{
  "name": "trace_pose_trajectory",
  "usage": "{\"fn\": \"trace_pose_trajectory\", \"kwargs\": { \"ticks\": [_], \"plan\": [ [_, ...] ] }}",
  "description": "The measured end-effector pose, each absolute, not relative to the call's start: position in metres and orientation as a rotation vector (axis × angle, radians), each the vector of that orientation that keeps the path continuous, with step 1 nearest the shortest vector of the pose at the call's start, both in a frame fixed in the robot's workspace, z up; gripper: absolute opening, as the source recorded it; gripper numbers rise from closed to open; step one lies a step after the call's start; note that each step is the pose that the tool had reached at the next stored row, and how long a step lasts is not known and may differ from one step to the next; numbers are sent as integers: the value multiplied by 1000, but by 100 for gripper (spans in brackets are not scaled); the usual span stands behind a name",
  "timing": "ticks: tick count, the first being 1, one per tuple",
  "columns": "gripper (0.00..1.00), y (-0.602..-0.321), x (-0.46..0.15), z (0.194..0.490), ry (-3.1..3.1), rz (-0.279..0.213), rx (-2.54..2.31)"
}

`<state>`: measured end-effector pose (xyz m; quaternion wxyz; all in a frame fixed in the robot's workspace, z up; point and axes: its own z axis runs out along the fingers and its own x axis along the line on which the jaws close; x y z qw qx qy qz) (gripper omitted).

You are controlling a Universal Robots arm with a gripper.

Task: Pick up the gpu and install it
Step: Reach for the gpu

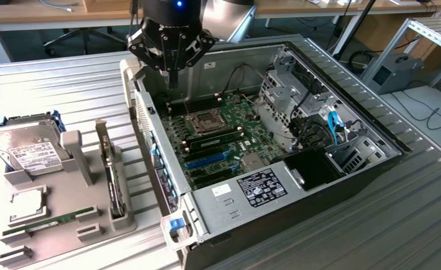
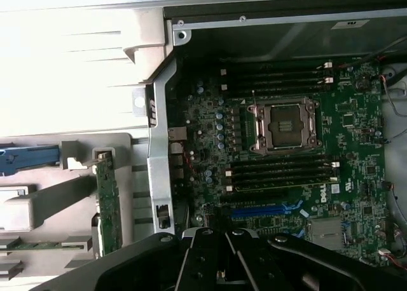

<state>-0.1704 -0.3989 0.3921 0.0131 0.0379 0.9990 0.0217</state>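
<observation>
I have the hand (image 1: 173,79) closed tight with nothing in it. It hangs over the far end of the open computer case (image 1: 318,208), above the circuit board (image 1: 228,138) and close to the bare processor socket (image 1: 205,121). The case lies on its side in the middle of the bench (image 1: 70,84).

The gpu (image 1: 114,180) stands on its long edge in a slot of the grey holder (image 1: 55,239). It is outside the case, just beside the case's pale wall and well apart from the hand. The holder sits toward the bench edge at the exterior view's left. A hard drive (image 1: 25,146) rests at the holder's far corner. A green memory stick (image 1: 48,222) stands on its long edge nearer its front edge.
</observation>
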Motion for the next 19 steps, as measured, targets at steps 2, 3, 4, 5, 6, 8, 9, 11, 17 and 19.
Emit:
{"fn": "trace_pose_trajectory", "kwargs": {
  "ticks": [2, 3, 4, 5, 6, 8, 9, 11, 17, 19],
  "plan": [
    [11, -399, -171, 392, 3112, 68, 118],
    [11, -399, -171, 392, 3113, 68, 118],
    [11, -399, -172, 392, 3113, 68, 118],
    [11, -399, -172, 392, 3113, 68, 118],
    [11, -399, -172, 392, 3113, 68, 118],
    [11, -399, -173, 392, 3112, 68, 118],
    [11, -399, -173, 392, 3112, 68, 118],
    [11, -399, -173, 392, 3112, 68, 118],
    [11, -399, -175, 392, 3113, 68, 118],
    [11, -399, -176, 392, 3113, 68, 118]
  ]
}}
